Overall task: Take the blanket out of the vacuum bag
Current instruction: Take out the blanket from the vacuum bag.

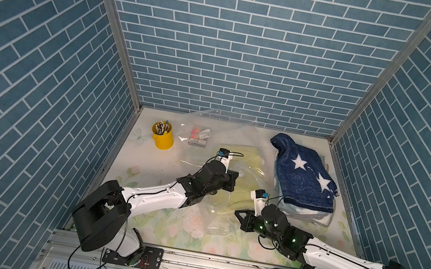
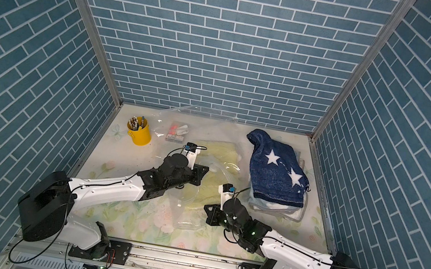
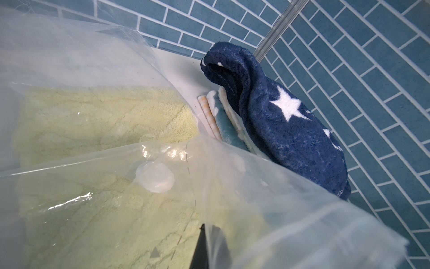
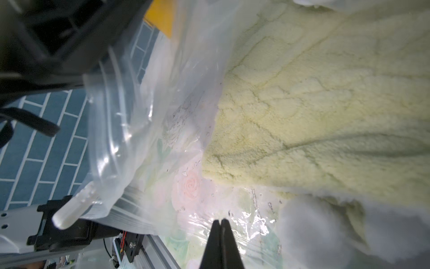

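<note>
Inside vacuum bag [image 3: 69, 58], blanket [image 3: 104, 116] hazy, left fingers [image 3: 200, 253] veiled

Blue brick-pattern walls [image 1: 254, 43] enclose a floral-print tabletop [image 1: 141, 159].

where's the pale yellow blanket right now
In both top views the pale yellow blanket lies mid-table inside the clear vacuum bag, between the navy star blanket on the right and the yellow pen cup at the far left.
</note>
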